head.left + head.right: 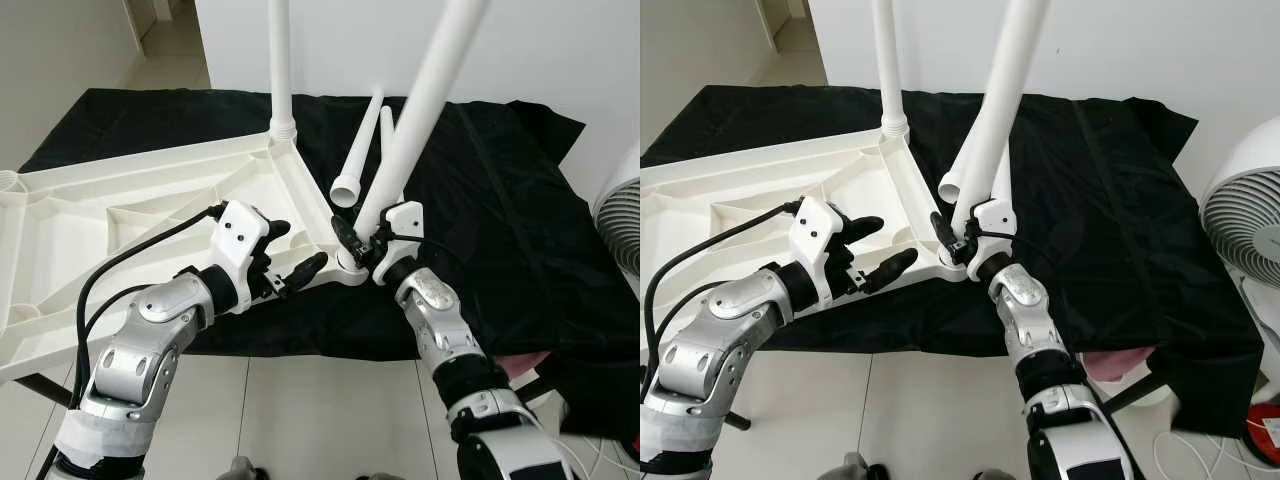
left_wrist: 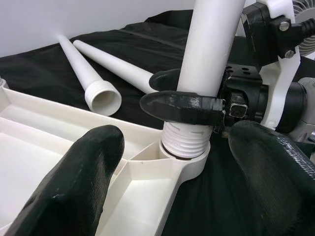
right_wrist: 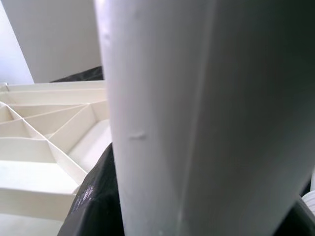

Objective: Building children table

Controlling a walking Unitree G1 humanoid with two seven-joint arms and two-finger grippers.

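1. The table leg [image 1: 420, 110] looked like light, stiff, hollow white plastic, smooth enough to slip in a loose grip. Low down, just above the ribbed thread, seemed the sensible place to hold it for turning.
2. The right gripper [image 1: 362, 243] was clamped round that leg right there, its black fingers [image 2: 182, 107] wrapped on the shaft just above the thread.
3. The leg's threaded end sat in the corner socket [image 2: 184, 160] of the upturned tabletop [image 1: 120, 215], leaning somewhat, with several thread rings showing, so I judged it not fully screwed home.
4. The left gripper [image 1: 290, 255] hovered beside that near corner, fingers spread wide and holding nothing.
5. The tabletop was white moulded plastic, its ribbed underside up, lying on a black cloth [image 1: 480, 190]. It looked rigid but light enough to shift if twisted against.
6. Another leg [image 1: 282, 60] stood upright in the far corner; two spare legs [image 1: 358, 155] lay on the cloth beyond.
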